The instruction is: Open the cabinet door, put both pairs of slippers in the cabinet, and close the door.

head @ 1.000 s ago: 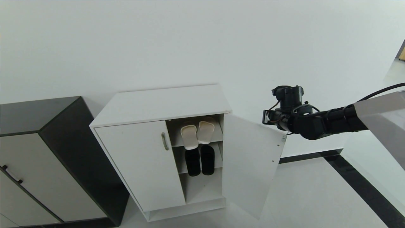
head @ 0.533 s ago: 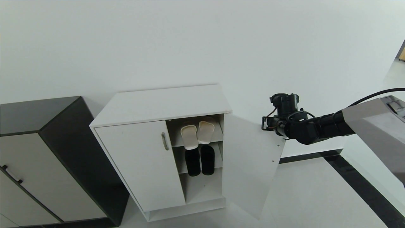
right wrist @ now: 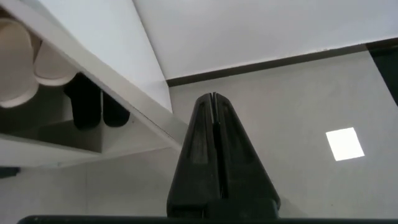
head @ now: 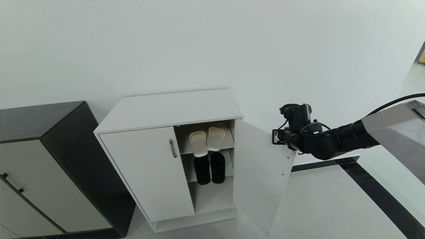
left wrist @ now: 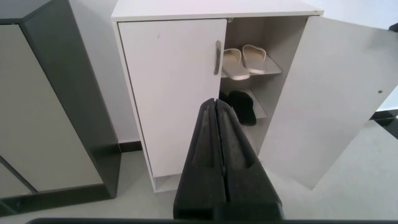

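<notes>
The white cabinet (head: 172, 108) stands against the wall, its left door (head: 146, 172) closed and its right door (head: 259, 172) swung partly open. A beige pair of slippers (head: 207, 137) lies on the top shelf, and a black pair of slippers (head: 210, 167) on the shelf below. My right arm (head: 308, 141) is at the open door's upper outer edge, on its back side. My right gripper (right wrist: 214, 99) is shut and empty beside the door's edge (right wrist: 106, 50). Facing the cabinet front, my left gripper (left wrist: 216, 104) is shut and empty too.
A dark cabinet (head: 66, 149) with pale doors stands close on the white cabinet's left. A black stripe (head: 375, 189) crosses the pale floor on the right. Open floor lies in front of the cabinet.
My right arm has shifted left and a little down against the open door. The door's outer edge has swung slightly inward towards the cabinet.
</notes>
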Robot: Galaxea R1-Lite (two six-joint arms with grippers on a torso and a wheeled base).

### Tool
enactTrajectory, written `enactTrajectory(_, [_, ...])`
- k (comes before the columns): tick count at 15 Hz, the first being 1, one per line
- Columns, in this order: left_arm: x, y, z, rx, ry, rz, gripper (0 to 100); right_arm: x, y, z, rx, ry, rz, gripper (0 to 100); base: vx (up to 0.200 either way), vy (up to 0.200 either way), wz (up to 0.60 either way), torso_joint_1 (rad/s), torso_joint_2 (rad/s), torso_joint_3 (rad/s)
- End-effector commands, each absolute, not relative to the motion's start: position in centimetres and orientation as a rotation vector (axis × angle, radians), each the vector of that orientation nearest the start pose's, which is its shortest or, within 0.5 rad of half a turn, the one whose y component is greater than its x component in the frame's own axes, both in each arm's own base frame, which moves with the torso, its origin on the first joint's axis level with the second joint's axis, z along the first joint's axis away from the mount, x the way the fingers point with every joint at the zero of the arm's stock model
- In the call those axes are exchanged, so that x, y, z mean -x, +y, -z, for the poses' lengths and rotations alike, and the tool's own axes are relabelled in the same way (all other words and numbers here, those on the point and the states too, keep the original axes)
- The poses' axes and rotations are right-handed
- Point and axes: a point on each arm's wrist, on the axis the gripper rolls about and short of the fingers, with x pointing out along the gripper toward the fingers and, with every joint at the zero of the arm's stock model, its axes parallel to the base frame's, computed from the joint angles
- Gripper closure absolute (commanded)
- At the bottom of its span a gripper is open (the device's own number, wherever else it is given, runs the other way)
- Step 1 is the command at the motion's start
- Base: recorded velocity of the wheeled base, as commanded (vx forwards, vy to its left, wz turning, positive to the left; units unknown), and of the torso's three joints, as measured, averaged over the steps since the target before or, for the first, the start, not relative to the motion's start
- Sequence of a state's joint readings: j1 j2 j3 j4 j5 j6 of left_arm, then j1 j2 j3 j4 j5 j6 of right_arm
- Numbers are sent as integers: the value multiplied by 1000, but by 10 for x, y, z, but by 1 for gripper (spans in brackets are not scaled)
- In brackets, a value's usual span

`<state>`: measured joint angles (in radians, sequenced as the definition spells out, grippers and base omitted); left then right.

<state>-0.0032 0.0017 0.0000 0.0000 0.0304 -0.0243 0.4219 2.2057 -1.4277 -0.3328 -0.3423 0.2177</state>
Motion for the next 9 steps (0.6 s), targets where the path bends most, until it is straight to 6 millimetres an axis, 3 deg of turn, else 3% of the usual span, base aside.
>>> enactTrajectory(1, [23,1,-76,25,1,-28,100,-383,191,-139,-41,398,-91,100,0,0,0,0,0,0])
enactTrajectory(5, [23,1,-76,25,1,-28,100,-345,212,-150,-40,368,-189,100,0,0,0,0,0,0])
enactTrajectory(9, [23,1,-76,25,1,-28,100,-330,220,-139,-22,361,-237,100,0,0,0,0,0,0])
